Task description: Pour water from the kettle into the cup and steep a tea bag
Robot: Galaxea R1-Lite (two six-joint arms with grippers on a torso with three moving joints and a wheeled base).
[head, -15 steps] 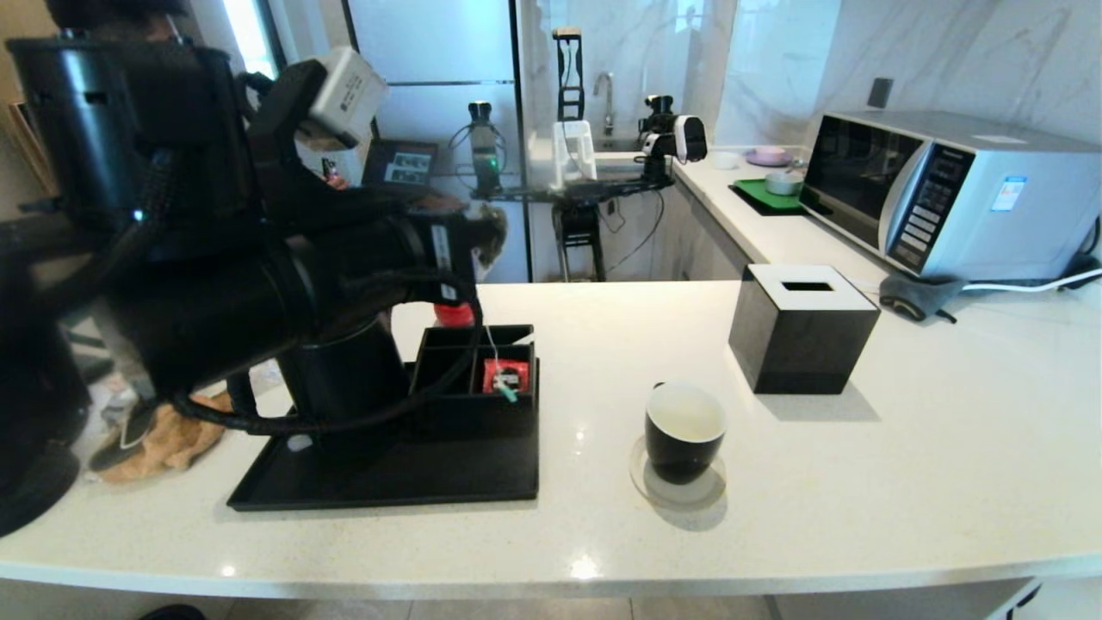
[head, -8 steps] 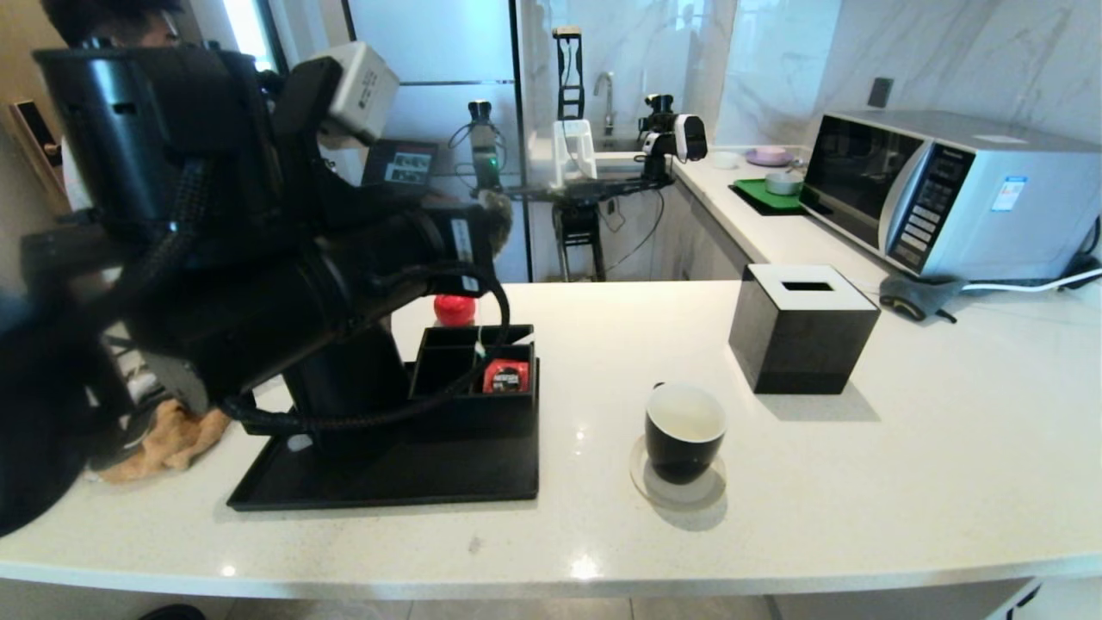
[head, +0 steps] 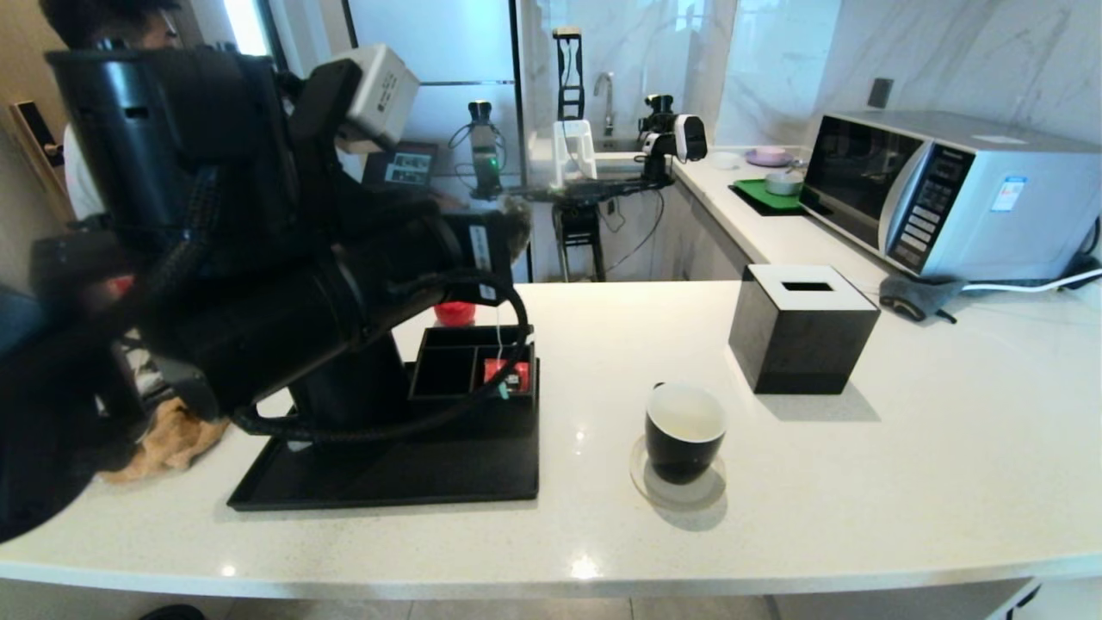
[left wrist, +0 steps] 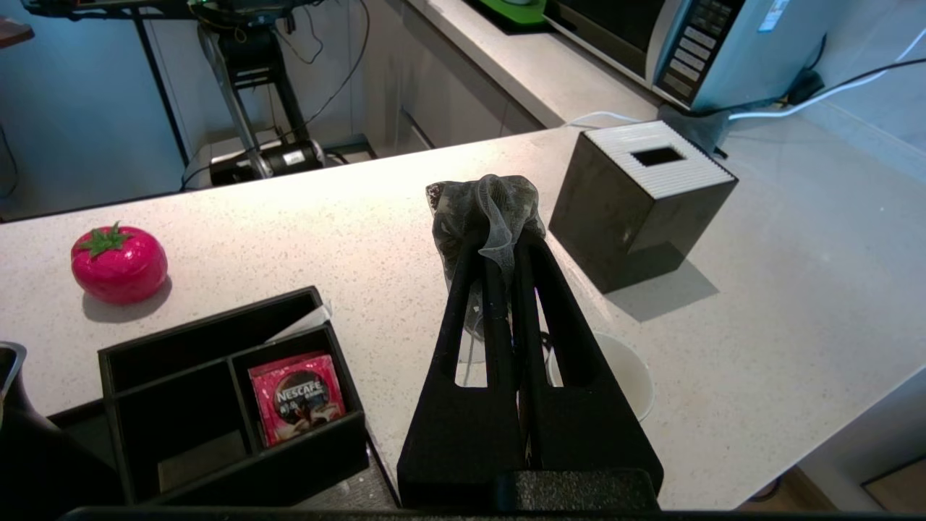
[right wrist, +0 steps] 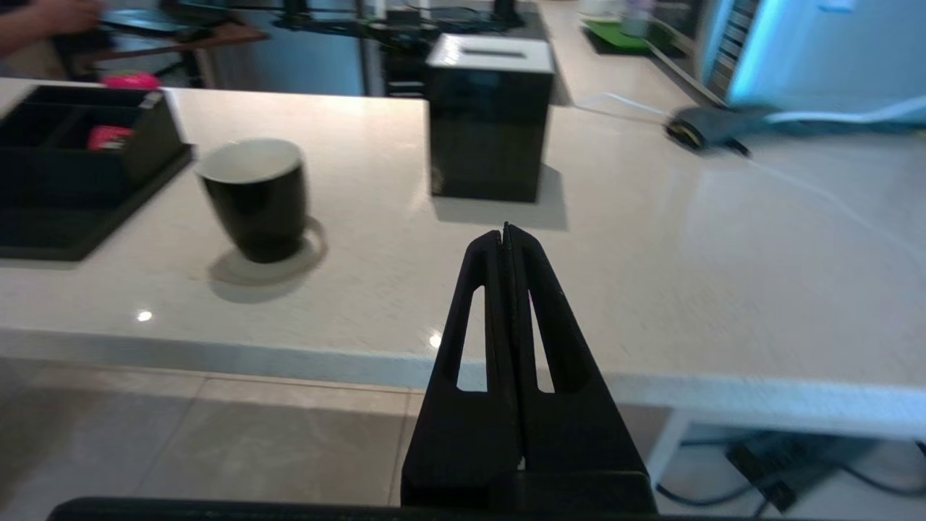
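Tea bag pinched up in the air at the tip of the left gripper, above the far end of the black organizer; thin white string trailing down toward the red sachet in its compartment. Kettle mostly hidden behind the left arm, standing on the black tray. Cup upright on a clear coaster, apart from the tray, with the black tissue box beyond it and a microwave farther back.

From the left wrist: left gripper clamped together on the crumpled mesh tea bag, held high over the counter. Cup partly covered by the fingers below. Red sachet lying in one organizer compartment; red tomato-shaped object resting on the counter beyond.

From the right wrist: right gripper pressed together, holding nothing, low in front of the counter edge. Cup and tissue box ahead on the counter.
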